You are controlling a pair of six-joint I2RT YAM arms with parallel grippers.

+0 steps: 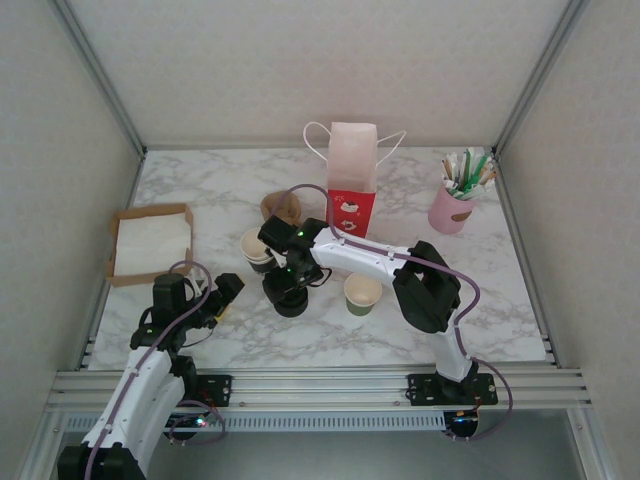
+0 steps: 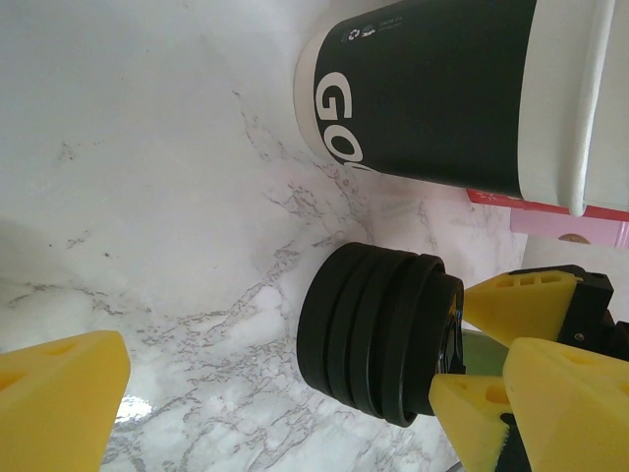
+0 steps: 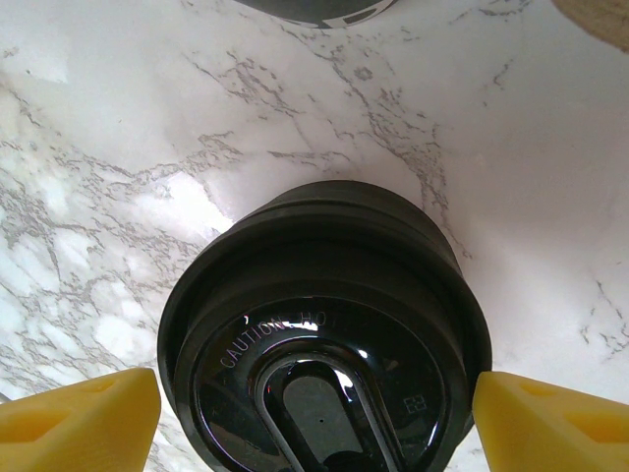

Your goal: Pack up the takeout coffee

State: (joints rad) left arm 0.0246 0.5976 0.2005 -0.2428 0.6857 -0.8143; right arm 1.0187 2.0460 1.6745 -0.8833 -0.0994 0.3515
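1. Your right end effector (image 3: 316,398) is open and sits over the stack of black lids (image 1: 291,301). One yellow finger (image 3: 79,418) is on each side of the top lid, which is marked "CAUTION HOT". You can't tell from the wrist view whether the pads touch it.
2. The stack stands on the marble table (image 1: 480,310), left of centre.
3. Your left end effector (image 1: 226,294) is spread wide and holds nothing. It is at 9 o'clock of the stack, near it but apart.
4. Task item: the olive-green paper cup (image 1: 362,294) stands upright on the table with an open top and a cream inside. It is at 3 o'clock of the stack, between the stack and the right arm's elbow. Neither end effector touches it.
5. The black "GO" cup (image 1: 257,250) with a white rim stands upright at 11 o'clock of the stack.
6. The red-and-pink paper bag (image 1: 352,185) stands at 12 o'clock of the green cup.
7. The pink cup of sticks (image 1: 452,208) is at 2 o'clock, by the right wall.
8. The cardboard tray of napkins (image 1: 150,243) is at 10 o'clock, by the left wall.
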